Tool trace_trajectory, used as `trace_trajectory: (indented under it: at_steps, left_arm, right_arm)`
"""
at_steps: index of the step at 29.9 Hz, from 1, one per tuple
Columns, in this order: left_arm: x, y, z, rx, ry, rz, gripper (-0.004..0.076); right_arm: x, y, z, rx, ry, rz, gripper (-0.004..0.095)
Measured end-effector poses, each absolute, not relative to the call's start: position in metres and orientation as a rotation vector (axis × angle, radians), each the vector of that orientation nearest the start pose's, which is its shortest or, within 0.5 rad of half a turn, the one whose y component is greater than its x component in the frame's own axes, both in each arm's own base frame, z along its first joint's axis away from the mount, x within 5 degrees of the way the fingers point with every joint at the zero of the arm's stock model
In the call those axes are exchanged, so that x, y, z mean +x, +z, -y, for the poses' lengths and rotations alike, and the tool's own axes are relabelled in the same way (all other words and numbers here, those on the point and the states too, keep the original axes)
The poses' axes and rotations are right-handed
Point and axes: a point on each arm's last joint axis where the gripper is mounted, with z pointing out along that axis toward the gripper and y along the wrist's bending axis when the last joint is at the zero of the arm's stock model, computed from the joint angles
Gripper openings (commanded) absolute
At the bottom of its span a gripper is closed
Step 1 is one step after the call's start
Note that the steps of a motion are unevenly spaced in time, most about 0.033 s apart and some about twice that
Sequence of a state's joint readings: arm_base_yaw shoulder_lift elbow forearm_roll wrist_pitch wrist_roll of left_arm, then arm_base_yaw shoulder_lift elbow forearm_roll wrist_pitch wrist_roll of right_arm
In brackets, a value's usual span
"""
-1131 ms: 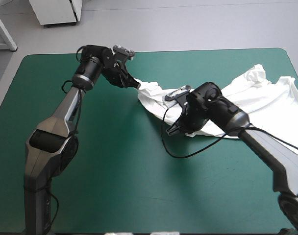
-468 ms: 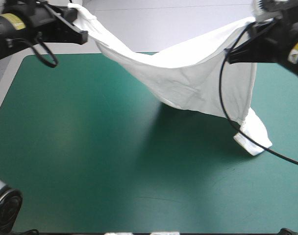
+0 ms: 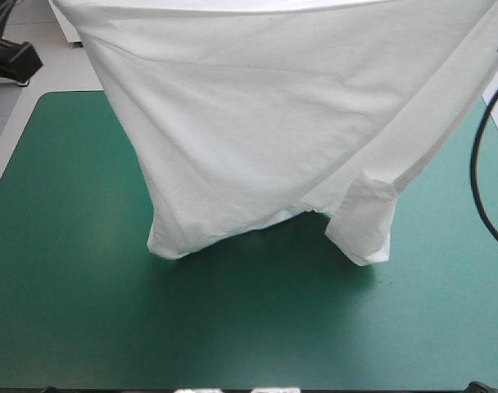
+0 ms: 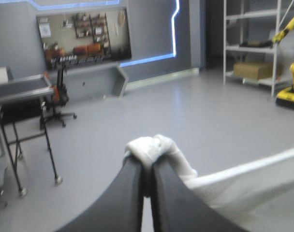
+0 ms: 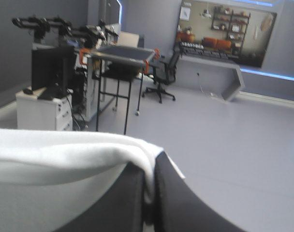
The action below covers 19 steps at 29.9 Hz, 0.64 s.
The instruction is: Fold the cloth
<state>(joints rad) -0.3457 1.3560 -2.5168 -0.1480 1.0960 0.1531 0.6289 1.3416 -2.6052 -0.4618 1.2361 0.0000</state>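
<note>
The white T-shirt (image 3: 257,123) hangs spread wide above the teal-green table (image 3: 69,270), filling the upper part of the high view. Its lower hem and one sleeve (image 3: 362,225) dangle just over the table's middle. Both grippers are raised out of the high view. In the left wrist view my left gripper (image 4: 148,166) is shut on a bunched corner of the T-shirt (image 4: 152,147), the cloth stretching away sideways. In the right wrist view my right gripper (image 5: 151,181) is shut on the T-shirt's edge (image 5: 65,154), which drapes over one finger.
A black part of the left arm (image 3: 10,57) shows at the table's far left corner. A black cable (image 3: 477,164) hangs down along the right edge. Bare teal-green cover lies in front of the hanging cloth.
Both arms have risen further and drawn apart. The T-shirt, earlier a heap on the table and then a sagging band, now hangs spread as a wide sheet.
</note>
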Motion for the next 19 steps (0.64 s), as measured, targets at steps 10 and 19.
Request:
trace_trajectory:
  at_steps: [10,19]
  left_arm:
    - [0.068,0.69,0.04,0.357,-0.37,-1.104,-0.0009]
    - [0.175,0.674,0.068,0.311,-0.248,-1.189,-0.0009]
  right_arm:
    - [0.077,0.679,-0.021,-0.273,0.168,-1.303,-0.0013]
    - [0.154,0.67,-0.05,-0.169,-0.152,-1.357,-0.0013]
